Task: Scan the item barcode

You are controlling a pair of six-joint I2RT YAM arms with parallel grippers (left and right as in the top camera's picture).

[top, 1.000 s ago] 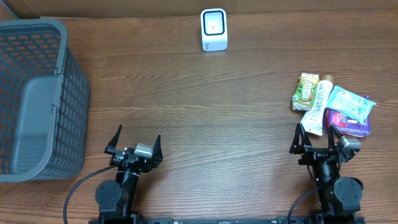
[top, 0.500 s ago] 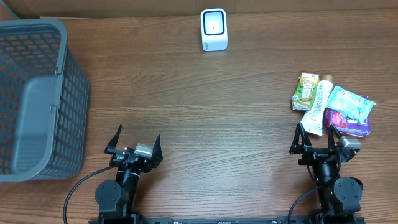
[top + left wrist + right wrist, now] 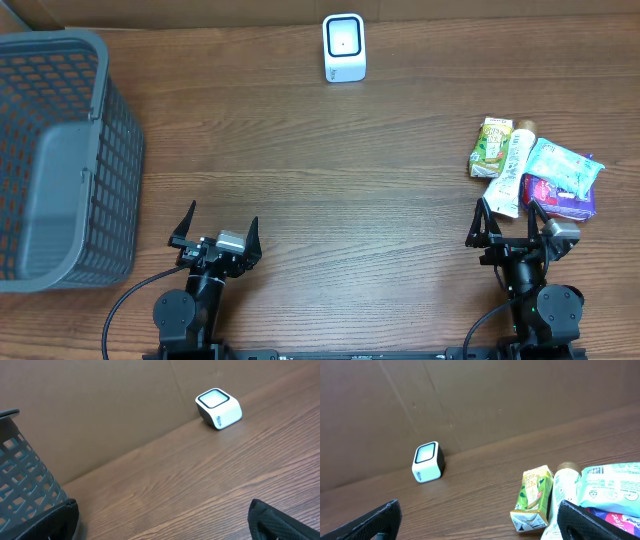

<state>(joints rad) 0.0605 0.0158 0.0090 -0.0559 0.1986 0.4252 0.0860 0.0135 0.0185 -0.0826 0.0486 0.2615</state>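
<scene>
- Table [image 3: 330,180]: a brown wood-grain top. Both pincers sit at its near edge.
- Basket [image 3: 60,160]: grey mesh, off to the left of the left pincer [image 3: 222,214] and apart from it.
- Left pincer and right pincer [image 3: 508,220]: both have their jaws spread wide and hold nothing.
- Pouch [image 3: 565,167]: a teal-and-white pack, ahead and to the right of the right pincer. It is likely soft, light and crinkly. The print is illegible.
- Tube [image 3: 512,172]: white, lying flat, its near end just ahead of the right pincer. It looks light, smooth and semi-stiff, so take hold across mid-body.
- Carton [image 3: 492,147]: green, touching the tube's left side. It looks stiff and light, so grip its narrow sides. The lettering is too small to read.
- Purple packet [image 3: 560,197]: partly under the pouch and probably soft.
- Scanner [image 3: 344,47]: a white cube well ahead, between the pincers. Its blue side mark is unreadable.
- A barcode is visible on the pouch.
</scene>
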